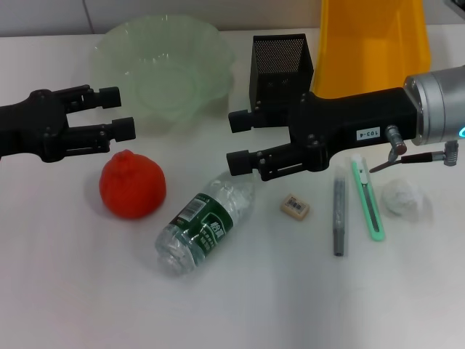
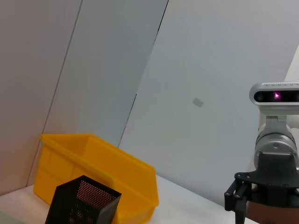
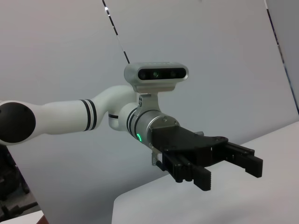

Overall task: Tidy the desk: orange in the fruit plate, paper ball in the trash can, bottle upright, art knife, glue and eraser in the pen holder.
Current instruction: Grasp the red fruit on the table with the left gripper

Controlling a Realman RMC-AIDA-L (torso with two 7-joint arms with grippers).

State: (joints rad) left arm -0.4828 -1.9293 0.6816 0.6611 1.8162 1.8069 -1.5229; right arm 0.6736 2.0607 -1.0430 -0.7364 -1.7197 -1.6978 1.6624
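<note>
1. Currently the left end effector [image 1: 120, 111] sits at the middle left of the head view, fingers spread wide and holding nothing; the orange [image 1: 132, 184] lies on the desk [image 1: 65, 291] just below it in the frame, apart from the fingers.
2. Above that end effector, at upper left, stands the fruit plate [image 1: 163, 69], with nothing in it.
3. At centre, the right end effector [image 1: 237, 139] reaches in from the right edge, fingers also wide apart and gripping nothing.
4. Just below it, the bottle [image 1: 205, 225] lies on its side, slanting toward lower left, clear of the fingers.
5. Behind it stands the pen holder [image 1: 280, 64], partly hidden by the arm, and the trash can [image 1: 370, 43] fills the upper right.
6. Right of the bottle lies the eraser [image 1: 295, 206], then the glue [image 1: 339, 214] and the art knife [image 1: 368, 200] side by side, then the paper ball [image 1: 403, 198] near the right edge, all below the right arm.
</note>
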